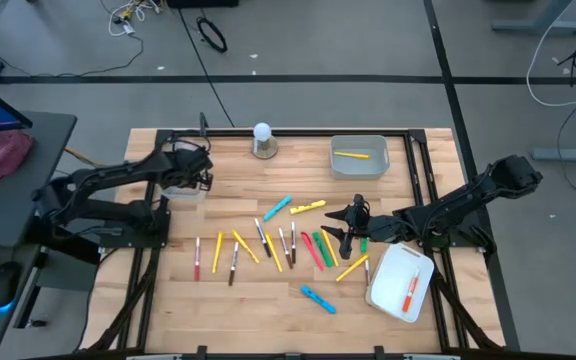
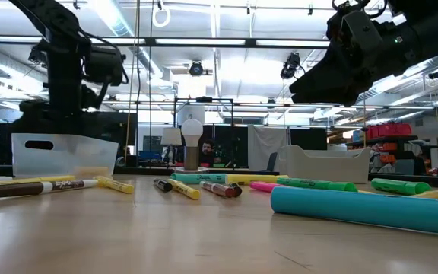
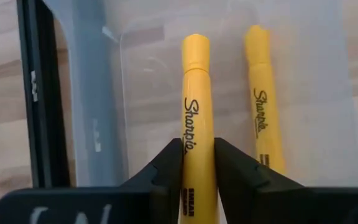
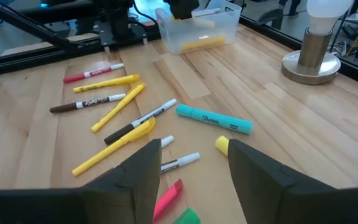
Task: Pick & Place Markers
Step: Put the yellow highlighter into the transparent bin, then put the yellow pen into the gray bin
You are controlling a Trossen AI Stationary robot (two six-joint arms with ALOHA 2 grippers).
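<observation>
Many markers (image 1: 280, 240) in yellow, green, blue, red and brown lie scattered flat on the wooden table. My left gripper (image 1: 196, 181) hangs over a clear tray (image 1: 181, 193) near the table's left side and is shut on a yellow marker (image 3: 196, 106). A second yellow marker (image 3: 261, 99) lies in that tray. My right gripper (image 1: 346, 228) hovers open over the right part of the scatter. In the right wrist view its fingers (image 4: 194, 165) stand above red and green markers and touch nothing. My left gripper pinches the yellow marker's barrel (image 3: 197, 155) between its two fingers, which lie across the marker. The fingers come from above, over the clear tray. The marker's yellow cap end (image 3: 196, 50) sticks out ahead of the fingers. Whether it touches the tray floor, I cannot tell.
A grey tray (image 1: 359, 157) at the far right holds one yellow marker. A white tray (image 1: 400, 283) at the near right holds an orange one. A white bulb on a round base (image 1: 262, 140) stands at the far edge. A blue marker (image 1: 318, 299) lies alone toward the near edge.
</observation>
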